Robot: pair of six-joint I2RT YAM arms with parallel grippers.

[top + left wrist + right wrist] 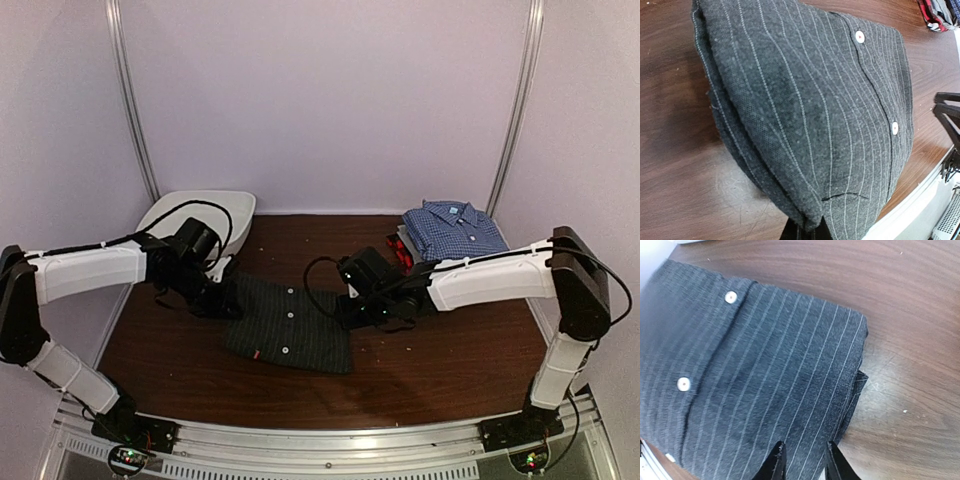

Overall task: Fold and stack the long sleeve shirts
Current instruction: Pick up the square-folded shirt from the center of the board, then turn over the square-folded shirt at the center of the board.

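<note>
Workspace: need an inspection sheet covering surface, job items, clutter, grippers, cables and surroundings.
Surface: dark wood-grain table, a few pale specks.
Job's things: black pinstriped shirt folded flat at centre; blue checked shirt on top of the far-right stack, with a red-black shirt showing beneath it.
Clutter: white tub in the far-left corner.
Grippers: left gripper at the pinstriped shirt's left edge, right gripper at its right edge; grip unclear for both.
Cables: a black cable loops at the left wrist, another cable at the right; no snag seen.
Surroundings: pale walls, metal rail along the near edge.
</note>
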